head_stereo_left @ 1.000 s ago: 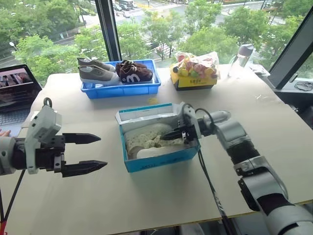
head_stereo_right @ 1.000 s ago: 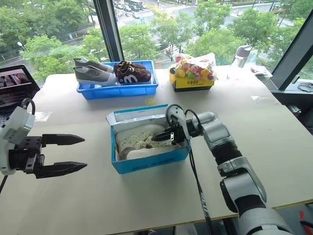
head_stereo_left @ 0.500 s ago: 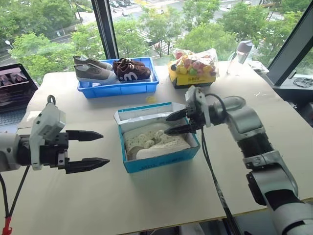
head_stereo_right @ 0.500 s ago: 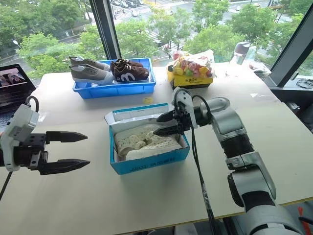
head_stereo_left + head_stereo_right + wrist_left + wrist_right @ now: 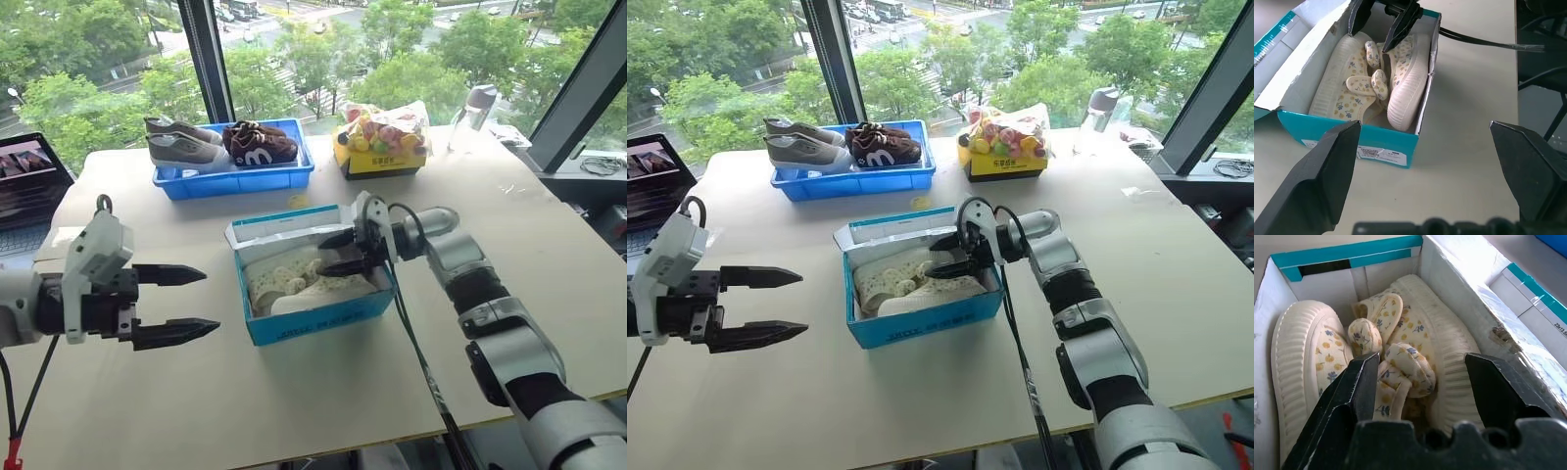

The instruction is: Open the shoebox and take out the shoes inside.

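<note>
I see the shoebox (image 5: 312,282) lying open mid-bench, the shoes (image 5: 1376,362) nested tight inside; my right gripper (image 5: 343,253) hangs spread over them, empty. Closing on a loose strap could drag both shoes or tip the box. My left gripper (image 5: 181,304) waits spread, well apart

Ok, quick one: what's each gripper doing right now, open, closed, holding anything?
Left gripper: open, holding nothing, off to the side of the shoebox.
Right gripper: open, holding nothing, fingers inside the open shoebox above the shoes.
</note>
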Controlling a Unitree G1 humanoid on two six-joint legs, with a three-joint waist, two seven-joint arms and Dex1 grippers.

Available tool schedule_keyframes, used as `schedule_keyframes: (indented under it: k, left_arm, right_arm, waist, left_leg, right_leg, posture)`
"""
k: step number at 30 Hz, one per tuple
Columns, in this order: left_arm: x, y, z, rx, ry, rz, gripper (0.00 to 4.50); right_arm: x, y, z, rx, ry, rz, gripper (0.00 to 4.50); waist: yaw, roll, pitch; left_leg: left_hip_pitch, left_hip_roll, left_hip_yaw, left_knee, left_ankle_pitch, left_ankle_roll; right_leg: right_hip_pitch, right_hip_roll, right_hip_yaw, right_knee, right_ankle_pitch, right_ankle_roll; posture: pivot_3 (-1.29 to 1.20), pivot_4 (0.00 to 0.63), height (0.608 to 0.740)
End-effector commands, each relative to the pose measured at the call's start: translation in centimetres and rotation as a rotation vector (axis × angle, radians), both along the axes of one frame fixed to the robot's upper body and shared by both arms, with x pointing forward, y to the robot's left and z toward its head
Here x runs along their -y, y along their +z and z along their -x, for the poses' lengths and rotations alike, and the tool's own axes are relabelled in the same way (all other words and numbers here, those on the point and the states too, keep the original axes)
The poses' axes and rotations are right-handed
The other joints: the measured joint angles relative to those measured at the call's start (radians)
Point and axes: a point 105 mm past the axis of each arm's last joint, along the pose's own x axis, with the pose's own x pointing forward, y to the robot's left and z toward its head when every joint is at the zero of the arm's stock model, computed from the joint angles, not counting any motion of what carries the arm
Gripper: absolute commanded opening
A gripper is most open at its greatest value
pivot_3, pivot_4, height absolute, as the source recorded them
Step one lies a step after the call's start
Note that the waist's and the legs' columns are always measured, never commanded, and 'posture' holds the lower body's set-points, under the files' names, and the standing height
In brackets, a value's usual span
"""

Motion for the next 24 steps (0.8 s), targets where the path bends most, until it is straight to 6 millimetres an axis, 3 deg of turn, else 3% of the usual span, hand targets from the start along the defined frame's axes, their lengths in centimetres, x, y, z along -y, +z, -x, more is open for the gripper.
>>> schedule_keyframes:
  k: [1, 7, 13, 18, 19, 20, 24]
  left_arm:
    - [-0.2, 0.7, 0.2, 0.037, 0.004, -0.007, 4.5]
    - [-0.2, 0.7, -0.2, 0.037, 0.006, -0.009, 4.5]
    - [-0.4, 0.6, -0.3, 0.034, 0.009, -0.015, 4.5]
    - [-0.3, 0.6, -0.4, 0.039, 0.005, -0.016, 4.5]
    - [-0.3, 0.6, -0.4, 0.04, 0.004, -0.016, 4.5]
    - [-0.3, 0.6, -0.4, 0.041, 0.003, -0.017, 4.5]
    - [-0.3, 0.5, -0.4, 0.042, 0.003, -0.02, 4.5]
  right_arm:
    - [0.3, -1.4, 1.5, -0.043, 0.073, 0.062, 3.38]
    - [0.3, -2.0, 2.1, -0.059, 0.091, 0.068, 3.38]
    - [-0.2, -0.4, 1.5, -0.035, 0.065, 0.011, 3.38]
    - [-0.2, -2.8, 0.8, -0.055, 0.011, 0.08, 3.38]
    - [-0.2, -3.1, 0.7, -0.06, 0.002, 0.087, 2.85]
    - [-0.3, -3.3, 0.5, -0.065, -0.015, 0.085, 2.7]
    - [-0.2, -3.4, 0.2, -0.057, -0.029, 0.085, 1.3]
  waist:
    - [0.002, 0.0, 0.0]
    - [0.004, 0.0, 0.0]
    - [0.004, 0.0, 0.0]
    - [0.0, 0.0, 0.0]
    - [-0.001, 0.0, 0.0]
    - [-0.001, 0.0, 0.0]
    - [0.0, 0.0, 0.0]
  left_leg:
    - [0.0, 0.0, 0.0, 0.0, 0.0, 0.0]
    - [-0.001, 0.0, 0.0, -0.001, 0.0, -0.001]
    - [-0.001, 0.0, 0.0, 0.0, 0.0, -0.001]
    - [-0.001, 0.0, 0.0, 0.0, 0.0, -0.001]
    - [-0.001, 0.0, 0.0, 0.0, 0.0, -0.001]
    - [0.0, 0.0, 0.0, 0.0, 0.0, -0.001]
    - [0.002, 0.0, 0.0, 0.0, 0.0, -0.002]
  right_leg:
    - [0.0, 0.0, 0.0, 0.0, 0.0, 0.0]
    - [-0.001, 0.0, 0.0, 0.0, 0.0, 0.0]
    - [-0.001, 0.0, 0.0, 0.0, 0.0, 0.0]
    - [-0.002, 0.0, 0.0, 0.0, 0.0, 0.0]
    - [-0.001, 0.0, 0.0, 0.0, 0.0, 0.0]
    - [-0.001, 0.0, 0.0, 0.0, 0.0, -0.001]
    - [0.0, 0.0, 0.0, 0.001, 0.0, -0.001]
  posture:
    - [0.0, 0.15, 0.74]
    - [0.0, 0.15, 0.74]
    - [0.0, 0.15, 0.74]
    - [0.0, 0.15, 0.74]
    - [0.0, 0.15, 0.74]
    - [0.0, 0.15, 0.74]
    - [0.0, 0.15, 0.74]
